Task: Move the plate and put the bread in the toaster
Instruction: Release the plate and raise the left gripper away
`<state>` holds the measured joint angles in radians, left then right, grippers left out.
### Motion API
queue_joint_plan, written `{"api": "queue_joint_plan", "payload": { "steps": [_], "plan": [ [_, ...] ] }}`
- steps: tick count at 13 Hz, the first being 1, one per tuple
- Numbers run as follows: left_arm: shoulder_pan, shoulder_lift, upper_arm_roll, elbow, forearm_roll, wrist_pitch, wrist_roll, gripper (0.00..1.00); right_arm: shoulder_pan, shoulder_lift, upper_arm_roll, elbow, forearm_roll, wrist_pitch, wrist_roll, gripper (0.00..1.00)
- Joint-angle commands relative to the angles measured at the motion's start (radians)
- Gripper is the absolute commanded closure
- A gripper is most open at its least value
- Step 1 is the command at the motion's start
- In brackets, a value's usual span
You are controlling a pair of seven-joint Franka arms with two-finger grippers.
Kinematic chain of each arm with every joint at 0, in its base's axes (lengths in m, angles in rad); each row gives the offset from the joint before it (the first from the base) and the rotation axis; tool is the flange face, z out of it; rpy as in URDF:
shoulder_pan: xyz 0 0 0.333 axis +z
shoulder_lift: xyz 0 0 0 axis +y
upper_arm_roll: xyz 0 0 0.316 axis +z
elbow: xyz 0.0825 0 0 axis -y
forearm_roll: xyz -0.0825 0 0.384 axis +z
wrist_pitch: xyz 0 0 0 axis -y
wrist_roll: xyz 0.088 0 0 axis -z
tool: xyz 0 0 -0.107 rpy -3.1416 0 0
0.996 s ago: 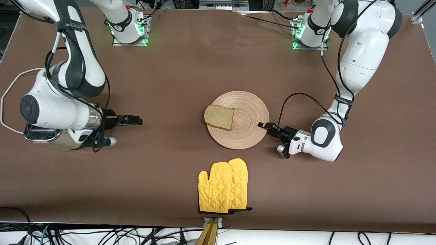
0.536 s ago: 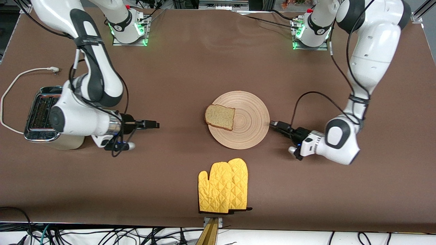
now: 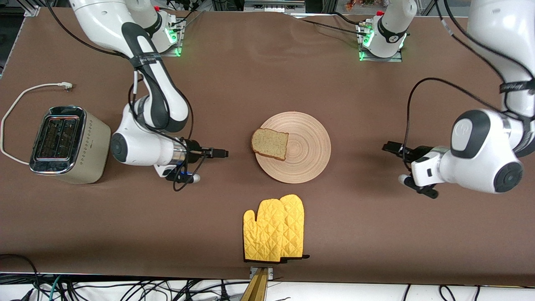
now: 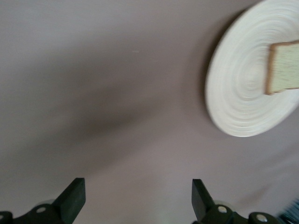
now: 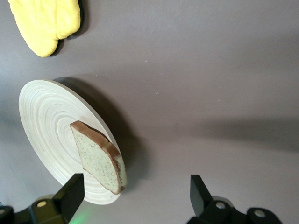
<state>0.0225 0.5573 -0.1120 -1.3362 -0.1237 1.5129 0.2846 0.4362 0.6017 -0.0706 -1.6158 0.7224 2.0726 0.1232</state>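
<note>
Brown cloth covers the bench (image 3: 267, 75). Front view: plate (image 3: 307, 150) sits mid-bench with the bread (image 3: 269, 144) lying on its rim toward the right arm's end, one crust edge overhanging. Toaster (image 3: 67, 144) stands at the right arm's end of the bench, slots up, white cord (image 3: 16, 104) trailing off. Yellow oven mitt (image 3: 273, 228) lies nearer the camera than the plate. Right gripper (image 3: 221, 153) is well above the table between toaster and plate, just short of the bread, empty; fingers are edge-on here, so you can't read their gap. Left gripper (image 3: 391, 147) sits well apart from the plate toward the left arm's end, holding nothing. Left wrist view: left gripper (image 4: 138, 196) fingers spread wide over bare cloth, plate (image 4: 233, 88) and bread (image 4: 282, 67) off ahead. Right wrist view: right gripper (image 5: 135, 193) fingers wide apart, bread (image 5: 98, 156) close ahead on the plate (image 5: 42, 121). Handling, my read: the slice is light, soft and crushable, so pinch it gently across the flat faces at the overhanging crust edge, where you have finger clearance below. The plate looks stiff and could slide if nudged.
</note>
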Motion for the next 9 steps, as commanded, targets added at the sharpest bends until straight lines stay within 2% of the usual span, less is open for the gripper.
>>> {"api": "queue_joint_plan", "payload": {
  "steps": [1,2,4,5,7,9],
  "plan": [
    [-0.006,-0.133,0.000,-0.024,0.073,0.006,-0.114,0.00,0.065,-0.006,-0.006,-0.048,0.034,0.081,0.076,0.00],
    [-0.009,-0.160,0.000,-0.009,0.082,0.009,-0.158,0.00,0.100,-0.006,-0.006,-0.067,0.034,0.127,0.120,0.00],
    [-0.013,-0.212,0.003,0.080,0.107,-0.017,-0.185,0.00,0.156,0.009,-0.006,-0.085,0.034,0.188,0.185,0.00],
    [-0.060,-0.284,0.009,0.033,0.111,-0.017,-0.185,0.00,0.168,0.016,-0.006,-0.087,0.046,0.201,0.200,0.00],
    [-0.070,-0.405,0.023,-0.093,0.163,0.009,-0.189,0.00,0.193,0.030,-0.006,-0.087,0.107,0.216,0.200,0.00],
    [-0.069,-0.530,0.077,-0.276,0.167,0.227,-0.183,0.00,0.219,0.047,-0.006,-0.088,0.123,0.256,0.200,0.00]
  ]
}}
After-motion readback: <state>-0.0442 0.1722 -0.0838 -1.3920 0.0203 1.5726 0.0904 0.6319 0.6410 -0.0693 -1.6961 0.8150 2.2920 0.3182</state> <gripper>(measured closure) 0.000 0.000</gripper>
